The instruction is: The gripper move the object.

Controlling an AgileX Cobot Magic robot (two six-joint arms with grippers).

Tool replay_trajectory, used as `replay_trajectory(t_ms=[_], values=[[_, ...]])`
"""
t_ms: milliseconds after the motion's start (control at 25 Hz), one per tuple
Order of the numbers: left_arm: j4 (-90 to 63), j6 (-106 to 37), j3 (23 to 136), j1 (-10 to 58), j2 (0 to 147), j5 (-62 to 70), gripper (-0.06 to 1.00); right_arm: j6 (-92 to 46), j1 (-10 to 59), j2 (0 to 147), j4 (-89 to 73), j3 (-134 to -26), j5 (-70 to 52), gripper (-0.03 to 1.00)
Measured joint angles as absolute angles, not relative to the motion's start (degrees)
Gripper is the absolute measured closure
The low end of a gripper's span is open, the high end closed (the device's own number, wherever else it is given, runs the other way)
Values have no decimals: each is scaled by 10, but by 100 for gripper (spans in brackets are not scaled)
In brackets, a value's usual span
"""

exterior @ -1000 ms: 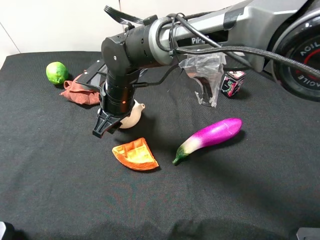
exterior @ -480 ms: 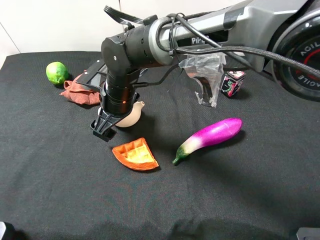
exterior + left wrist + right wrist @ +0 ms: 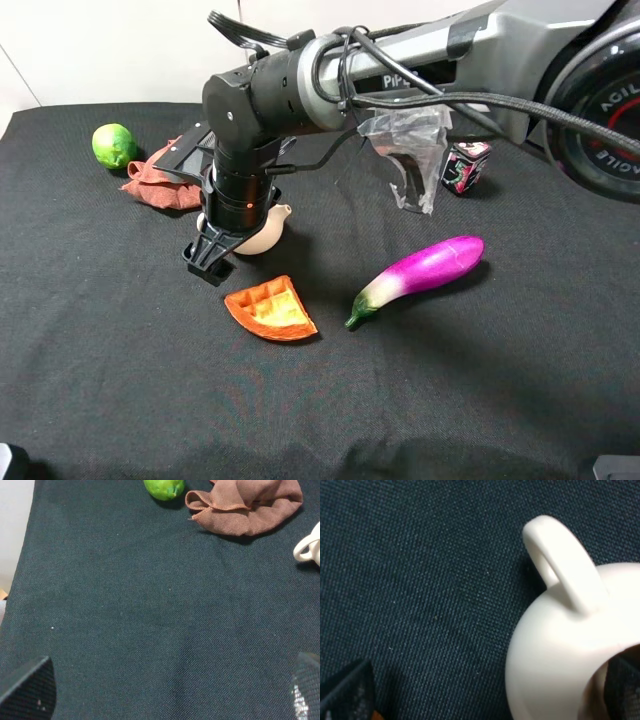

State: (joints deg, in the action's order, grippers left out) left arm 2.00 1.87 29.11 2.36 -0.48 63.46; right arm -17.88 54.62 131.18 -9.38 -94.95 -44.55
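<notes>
Teapot (image 3: pixel 262 233) on cloth, just beside right gripper (image 3: pixel 209 260), untouched

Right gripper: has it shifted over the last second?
No. The right gripper has stayed in place in the exterior high view, beside the white teapot.

grey-and-black arm (image 3: pixel 300 90), black cables, clear plastic wrap (image 3: pixel 410 150), black jaws.

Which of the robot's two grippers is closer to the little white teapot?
The right gripper: it hangs right beside the teapot, whose handle fills its wrist view. The left gripper is farther off, seeing only the handle at its view's edge.
</notes>
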Motion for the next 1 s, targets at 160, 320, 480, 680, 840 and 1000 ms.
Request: replay_trajectory(t_ms=[160, 320, 480, 680, 840, 1000], values=[[20, 19, 291, 24, -5, 635, -5, -179, 546, 1312, -94, -950, -447, 27], [20, 19, 291, 24, -5, 635, -5, -179, 546, 1311, -94, -950, -448, 27], [20, 19, 291, 24, -5, 635, -5, -179, 546, 1300, -94, -950, -451, 27], [20, 19, 291, 24, -5, 635, -5, -179, 546, 1281, -93, -951, -461, 27], [20, 19, 291, 24, -5, 635, -5, -179, 546, 1266, -89, -951, -466, 27], [20, 19, 291, 24, -5, 635, -5, -179, 546, 1242, -75, -953, -480, 27]])
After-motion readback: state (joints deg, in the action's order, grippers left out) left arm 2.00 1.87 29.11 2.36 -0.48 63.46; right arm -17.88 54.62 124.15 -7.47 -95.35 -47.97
